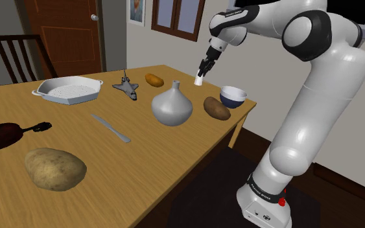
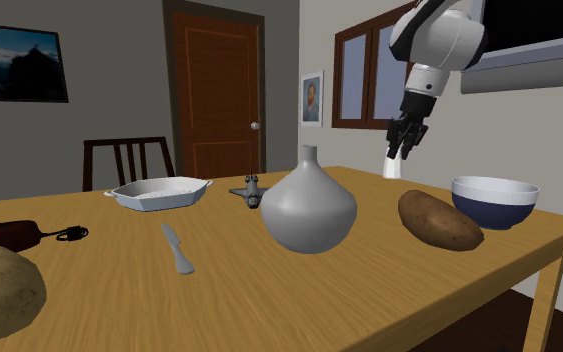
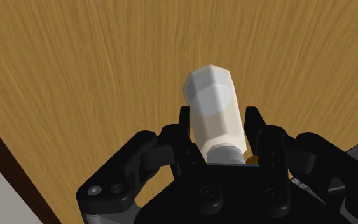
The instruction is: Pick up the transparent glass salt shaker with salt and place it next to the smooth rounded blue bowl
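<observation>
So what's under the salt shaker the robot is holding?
Bare wooden table shows all around below the salt shaker, which the gripper clasps. The spot straight beneath is covered by the shaker itself.

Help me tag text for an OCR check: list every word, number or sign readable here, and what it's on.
No text can be read.
Lettering on the arm's base collar: too small to read.
Lettering on the arm's wrist link: too blurred to read.
The salt shaker and blue bowl: unmarked.
</observation>
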